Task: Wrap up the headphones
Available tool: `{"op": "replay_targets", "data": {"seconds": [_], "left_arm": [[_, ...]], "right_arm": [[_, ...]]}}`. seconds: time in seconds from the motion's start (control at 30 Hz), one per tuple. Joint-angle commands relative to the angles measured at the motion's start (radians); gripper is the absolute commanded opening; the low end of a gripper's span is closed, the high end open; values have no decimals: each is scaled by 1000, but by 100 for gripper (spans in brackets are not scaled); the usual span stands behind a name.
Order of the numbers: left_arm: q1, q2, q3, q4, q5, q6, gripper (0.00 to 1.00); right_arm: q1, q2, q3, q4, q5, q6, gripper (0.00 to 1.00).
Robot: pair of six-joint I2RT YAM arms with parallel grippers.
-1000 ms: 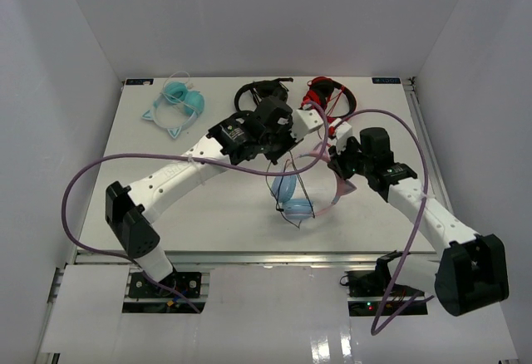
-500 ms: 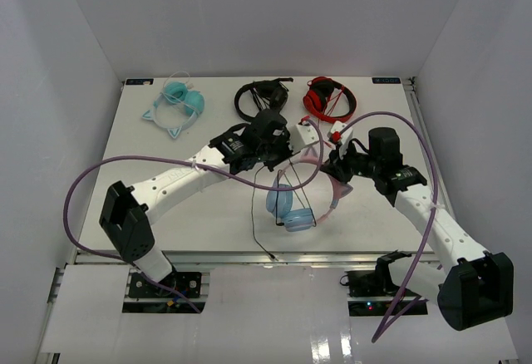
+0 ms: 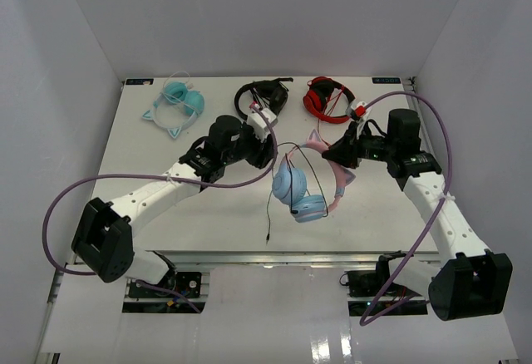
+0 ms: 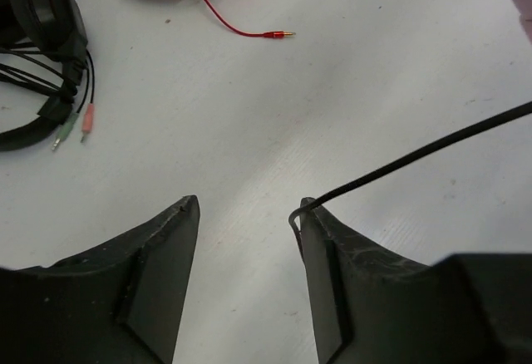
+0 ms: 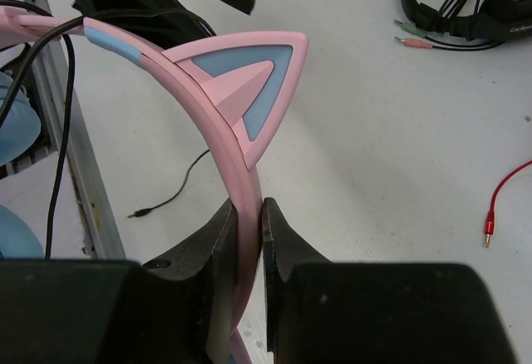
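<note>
Nearest the arm bases, on the table [image 3: 218, 214], lies the plug [image 3: 268, 238] at the loose end of the cable [image 4: 416, 158]. Just beyond, the headphones [image 3: 293, 188] sit mid-table, held by the pink headband [image 5: 216, 127], with the 2 light blue ear cups [image 3: 309, 209] hanging low. Cannot tell if the cups touch the table.

Right gripper [image 5: 248, 214]: jaws clamped tight on the headband just below 1 cat ear [image 5: 249, 69]. Firm pinch, no gap showing.

Left gripper [image 4: 247, 210]: jaws apart, nothing between them. The cable is only hooked over the tip of 1 finger [image 4: 320, 231] and runs off taut toward the headphones.

Handling, my read:
- The set looks light plastic, and 1 gripper carries it fine.
- The band is stiff but springy and the cups will swing, so move slowly.
- The cat ear gives a stop against sliding, so the current hold spot is good.
- The cable is thin, limp and probably slick. It can slip off an open finger, so it should be pinched before winding, close to the band to keep loops short.
- Hard tugs at the cup joint look risky.

Far row, well apart from the action: teal headphones [image 3: 176, 106] on the left, black headphones [image 3: 262, 96] in the middle, red headphones [image 3: 326, 98] on the right.
</note>
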Motion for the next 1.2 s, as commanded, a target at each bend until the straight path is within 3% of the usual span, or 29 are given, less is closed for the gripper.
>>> {"op": "replay_targets", "data": {"seconds": [0.0,0.2,0.3,0.43,0.57,0.73,0.9,1.03,1.17], "left_arm": [[36,-52,-68,229,102,-215,65],[86,-185,-314,455,133,-318,80],[86,-199,-415,539,173,-354,98],[86,-194,-548,627,208,-391,98],[86,-167,-584,652,238,-381,98],[75,-16,-600,774,357,-426,98],[23,153,-591,854,340,-447,95],[-51,238,-553,859,305,-443,75],[-110,258,-542,842,256,-448,17]], "right_arm": [[-14,-9,57,16,-77,108,8],[-25,1,101,16,-21,175,8],[-25,19,117,16,-12,205,8],[-25,33,126,12,-2,233,8],[-25,35,125,4,9,240,8],[-25,51,122,12,-5,256,8],[-25,46,118,12,-4,256,8],[-25,45,114,14,-1,259,8],[-25,41,115,7,56,278,8]]}}
